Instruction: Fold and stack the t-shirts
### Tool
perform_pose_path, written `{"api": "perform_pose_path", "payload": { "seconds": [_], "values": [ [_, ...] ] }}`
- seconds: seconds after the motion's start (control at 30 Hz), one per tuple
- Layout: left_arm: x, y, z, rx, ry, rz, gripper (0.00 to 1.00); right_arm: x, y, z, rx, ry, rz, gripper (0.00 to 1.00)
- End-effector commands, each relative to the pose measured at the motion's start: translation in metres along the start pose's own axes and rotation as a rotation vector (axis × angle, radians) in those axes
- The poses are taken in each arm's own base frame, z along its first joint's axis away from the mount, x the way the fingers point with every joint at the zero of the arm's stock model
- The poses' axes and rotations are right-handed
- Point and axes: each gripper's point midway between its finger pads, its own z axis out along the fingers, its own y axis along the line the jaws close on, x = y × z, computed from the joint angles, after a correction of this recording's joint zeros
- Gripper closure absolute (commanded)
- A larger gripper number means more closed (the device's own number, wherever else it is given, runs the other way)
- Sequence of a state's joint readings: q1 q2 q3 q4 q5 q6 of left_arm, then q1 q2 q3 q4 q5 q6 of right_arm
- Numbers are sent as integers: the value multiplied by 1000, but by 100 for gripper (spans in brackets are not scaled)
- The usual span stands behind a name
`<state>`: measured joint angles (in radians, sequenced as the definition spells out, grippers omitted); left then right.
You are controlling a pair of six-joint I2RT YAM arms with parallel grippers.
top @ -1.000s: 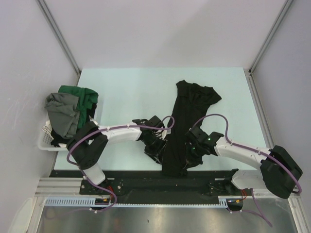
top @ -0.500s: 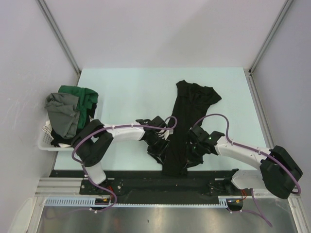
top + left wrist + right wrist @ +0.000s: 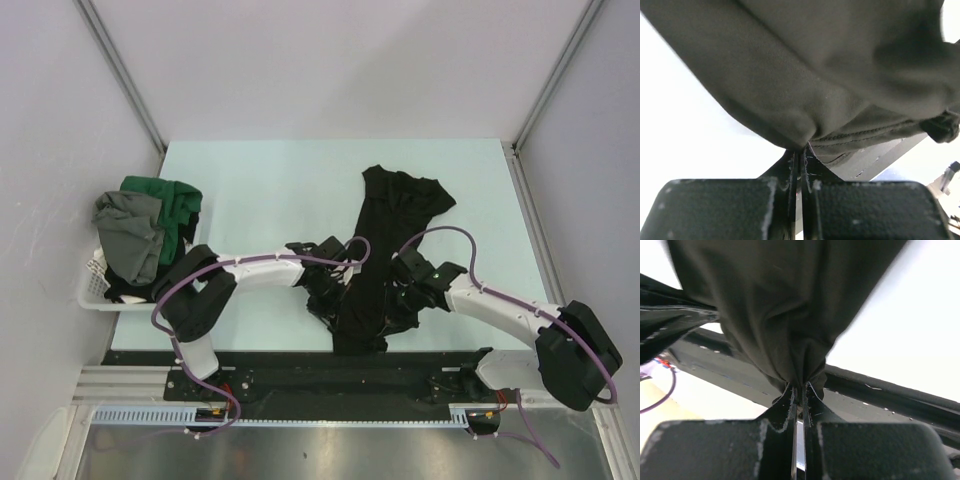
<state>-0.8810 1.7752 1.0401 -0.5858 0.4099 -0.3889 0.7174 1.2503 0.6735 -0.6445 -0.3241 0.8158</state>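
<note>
Pale green and flat, the counter (image 3: 260, 180) is sitting between grey walls. At its far left edge a white basket (image 3: 92, 285) is holding a heap of shirts. A grey t-shirt (image 3: 125, 235) is lying on top and a green t-shirt (image 3: 168, 195) is poking out behind it. Neither one is looking folded. Going right, the left pincer (image 3: 335, 298) is hanging over the middle of the counter, and its wrist view is showing its two fingers squeezed tight on a bunch of dark cloth. That cloth is the black t-shirt (image 3: 395, 215), which is lying in a long thin strip from the far middle of the counter down to the near edge. Just right of the strip, the right pincer (image 3: 395, 308) is pinching the same shirt too, its fingers closed on a gathered fold. So both arms are holding one shirt, close to its near end. I am thinking the job is only starting. No neat stack is showing anywhere, this shirt is needing more folds, and the ones in the basket are waiting for their turn.
</note>
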Motion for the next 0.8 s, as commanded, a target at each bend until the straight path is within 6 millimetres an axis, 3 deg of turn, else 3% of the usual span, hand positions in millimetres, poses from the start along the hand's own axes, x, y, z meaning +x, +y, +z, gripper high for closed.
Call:
{"api": "perform_pose_path", "payload": {
  "seconds": [0.0, 0.33, 0.77],
  "values": [
    [-26, -11, -26, -40, -84, 73, 100, -21, 25, -16, -59, -49, -51, 100],
    [-74, -28, -71, -110, -204, 144, 100, -60, 45, -40, -95, -114, -95, 100],
    [-126, -17, -105, -155, -281, 121, 100, -117, 24, -84, -104, -251, -44, 100]
  ]
}}
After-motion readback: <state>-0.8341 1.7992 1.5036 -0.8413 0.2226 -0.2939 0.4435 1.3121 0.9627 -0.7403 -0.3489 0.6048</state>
